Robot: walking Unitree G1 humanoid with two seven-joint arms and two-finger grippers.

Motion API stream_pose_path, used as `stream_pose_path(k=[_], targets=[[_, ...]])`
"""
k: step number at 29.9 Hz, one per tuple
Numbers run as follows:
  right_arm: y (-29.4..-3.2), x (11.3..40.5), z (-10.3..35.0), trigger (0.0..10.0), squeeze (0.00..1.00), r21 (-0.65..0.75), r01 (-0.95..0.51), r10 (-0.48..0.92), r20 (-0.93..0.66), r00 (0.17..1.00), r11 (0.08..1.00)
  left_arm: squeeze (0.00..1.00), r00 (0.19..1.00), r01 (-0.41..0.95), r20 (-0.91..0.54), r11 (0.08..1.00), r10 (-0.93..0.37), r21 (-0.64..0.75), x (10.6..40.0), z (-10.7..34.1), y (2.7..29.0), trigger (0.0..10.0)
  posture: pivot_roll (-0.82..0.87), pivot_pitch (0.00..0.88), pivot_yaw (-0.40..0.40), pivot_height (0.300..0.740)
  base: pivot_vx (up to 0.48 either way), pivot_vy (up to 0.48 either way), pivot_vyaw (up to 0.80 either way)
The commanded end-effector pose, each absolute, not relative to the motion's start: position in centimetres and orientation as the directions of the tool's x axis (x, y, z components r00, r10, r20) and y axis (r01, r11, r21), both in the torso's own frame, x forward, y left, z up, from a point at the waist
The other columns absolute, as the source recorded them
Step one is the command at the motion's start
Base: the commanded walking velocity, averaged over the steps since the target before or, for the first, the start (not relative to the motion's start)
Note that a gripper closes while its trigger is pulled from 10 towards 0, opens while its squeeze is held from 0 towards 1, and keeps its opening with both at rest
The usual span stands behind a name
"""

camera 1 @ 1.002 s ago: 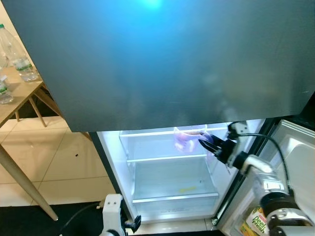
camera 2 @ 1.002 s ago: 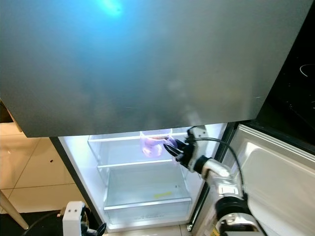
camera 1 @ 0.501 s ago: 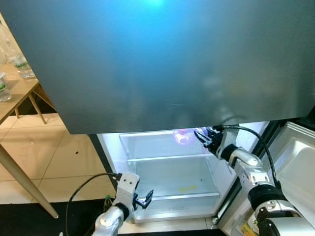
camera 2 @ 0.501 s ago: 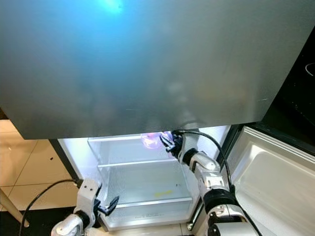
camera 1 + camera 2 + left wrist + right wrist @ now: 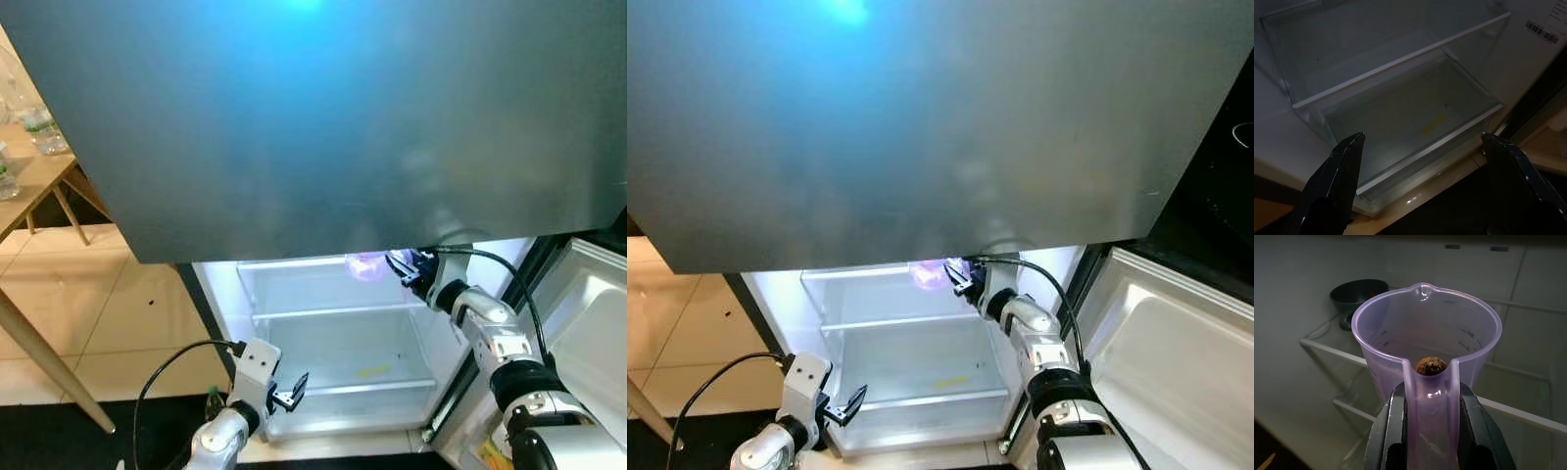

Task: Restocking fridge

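Two clear bottles (image 5: 34,117) at the far left, upright on a wooden counter (image 5: 29,186) beside the tiled floor (image 5: 98,323). Further right, low in the head views, left tool (image 5: 291,390) spread wide, pinching nothing, hovering just before the open fridge (image 5: 333,333) and facing its bare glass shelves (image 5: 1400,61) and clear bottom drawer (image 5: 1415,127). Overhead, across most of the head views, a broad grey fridge panel (image 5: 323,127). Beneath its lower edge, a translucent purple measuring jug (image 5: 1425,340) up by the top shelf inside the lit compartment, above the glass in the wrist view, contact with it impossible to tell. Right tool (image 5: 1429,428) pressed onto the jug's handle, black fingers (image 5: 1392,431) on either side. Inside the jug, one small brown lump (image 5: 1430,365). Behind it, a dark bowl (image 5: 1357,293) on the shelf. Far right, open white fridge door (image 5: 1176,343).
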State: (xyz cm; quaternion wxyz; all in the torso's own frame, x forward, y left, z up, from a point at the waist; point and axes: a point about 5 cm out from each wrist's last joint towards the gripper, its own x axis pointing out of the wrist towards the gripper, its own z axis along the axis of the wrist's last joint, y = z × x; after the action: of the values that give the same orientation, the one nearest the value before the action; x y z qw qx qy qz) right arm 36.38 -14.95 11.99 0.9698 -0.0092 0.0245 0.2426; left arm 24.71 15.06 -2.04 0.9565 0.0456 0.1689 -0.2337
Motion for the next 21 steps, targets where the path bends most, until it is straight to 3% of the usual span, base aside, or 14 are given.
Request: stream_pose_path(k=[1, 12, 21], targets=[[-14.7, 36.8, 12.9, 10.0, 0.0, -0.019, -0.473, 0.473, -0.022, 0.881, 0.881, 0.0, 0.825, 0.475, -0.353, 0.88, -0.441, 0.013, 24.3, -2.3, 14.7, 10.0, -0.01, 0.026, 0.007, 0.652, 0.0, 0.0, 0.0], [-14.7, 36.3, 11.9, 10.0, 0.0, -0.019, -0.475, 0.473, -0.052, 0.879, 0.88, 0.0, 0.814, 0.497, -0.352, 0.867, -0.462, 0.013, 24.2, -2.4, 14.2, 10.0, -0.01, 0.032, 0.007, 0.612, 0.0, 0.0, 0.0], [-14.8, 36.3, 13.0, 10.0, 0.0, -0.007, -0.511, 0.511, 0.016, 0.859, 0.86, 0.0, 0.815, 0.508, -0.336, 0.861, -0.473, 0.02, 24.5, -2.1, 13.8, 10.0, -0.01, 0.028, 0.005, 0.592, 0.0, 0.0, 0.0]])
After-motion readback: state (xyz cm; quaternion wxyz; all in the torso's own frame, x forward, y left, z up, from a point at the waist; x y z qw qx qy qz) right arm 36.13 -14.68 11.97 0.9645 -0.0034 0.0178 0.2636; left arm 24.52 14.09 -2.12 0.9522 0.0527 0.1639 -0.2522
